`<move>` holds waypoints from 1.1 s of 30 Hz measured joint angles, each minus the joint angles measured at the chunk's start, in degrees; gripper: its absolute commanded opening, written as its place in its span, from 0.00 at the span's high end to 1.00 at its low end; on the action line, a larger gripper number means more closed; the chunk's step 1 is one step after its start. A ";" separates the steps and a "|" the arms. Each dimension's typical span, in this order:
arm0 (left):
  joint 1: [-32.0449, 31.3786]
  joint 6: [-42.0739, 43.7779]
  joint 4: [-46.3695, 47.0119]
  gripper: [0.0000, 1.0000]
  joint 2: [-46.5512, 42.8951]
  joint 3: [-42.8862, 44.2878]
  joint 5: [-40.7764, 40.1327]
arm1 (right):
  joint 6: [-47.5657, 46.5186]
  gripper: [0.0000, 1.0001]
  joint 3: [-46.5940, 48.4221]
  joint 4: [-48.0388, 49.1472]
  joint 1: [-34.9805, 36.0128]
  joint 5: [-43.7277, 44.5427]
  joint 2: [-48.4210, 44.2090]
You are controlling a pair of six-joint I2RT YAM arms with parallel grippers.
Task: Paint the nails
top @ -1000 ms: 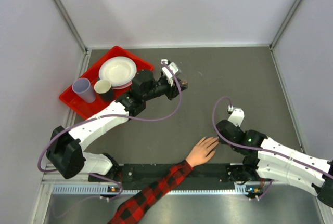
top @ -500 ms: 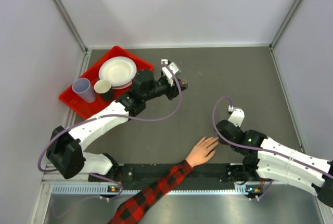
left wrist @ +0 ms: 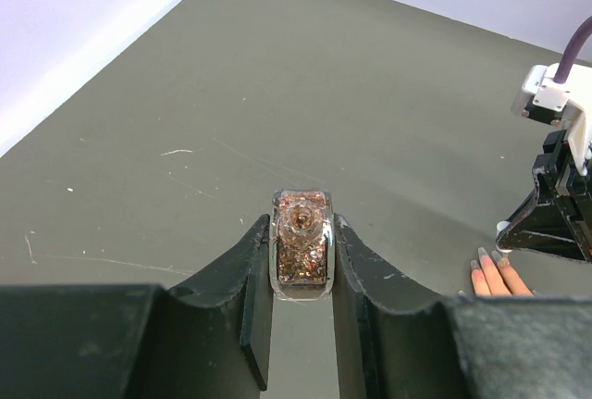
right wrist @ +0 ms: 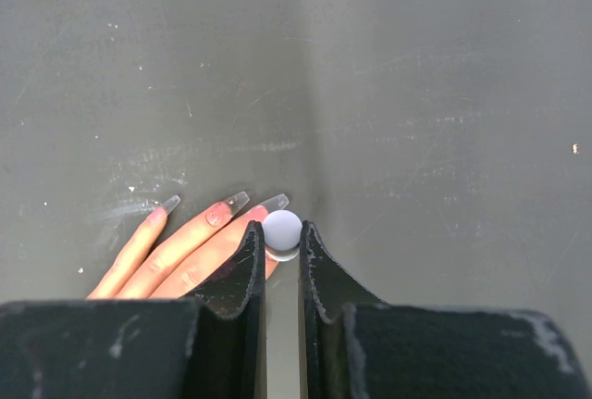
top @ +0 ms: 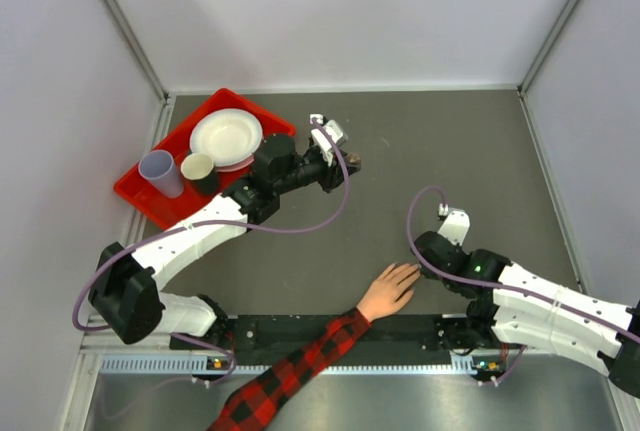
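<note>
The nails (right wrist: 237, 201): long, squared-off, translucent tips on a light, peach-coloured hand (top: 388, 292). The hand lies flat on the dark grey table mat (top: 450, 141), near the front edge and a little right of centre. Its fingers point far and right. A red-and-black plaid sleeve (top: 300, 366) runs back to the near left.

Right wrist view shows three nails side by side, clear at the ends and pinkish towards the base. Any further finger is hidden under the black gripper fingers (right wrist: 248, 265).

Right gripper (right wrist: 280, 230): jaws drawn narrow, pinching a small round pale grey knob (right wrist: 282, 225) at their tips. The knob sits just right of the rightmost visible nail and over that fingertip. Whether anything below it touches the nail cannot be told, because the knob covers the spot.

Left gripper (left wrist: 301, 228): well apart from the hand, out over the far middle of the mat. Its jaws clamp a small clear glass bottle of coppery glitter (left wrist: 301, 255) by the sides, and the open neck faces the wrist camera. From this view three nails and the right arm show at the far right edge.

Far left corner: a red plastic tray (top: 135, 191) carrying stacked white plates (top: 226, 136), a lavender cup (top: 160, 171) and a cream cup (top: 198, 166).
</note>
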 measured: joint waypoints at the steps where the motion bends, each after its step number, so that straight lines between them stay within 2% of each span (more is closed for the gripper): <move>1: 0.00 -0.02 0.00 1.00 0.00 0.00 0.00 | 0.04 1.00 0.00 0.02 0.00 0.04 0.00; 33: 0.00 -0.02 0.00 1.00 0.00 0.00 0.17 | 0.37 1.00 0.00 0.00 0.00 1.51 0.79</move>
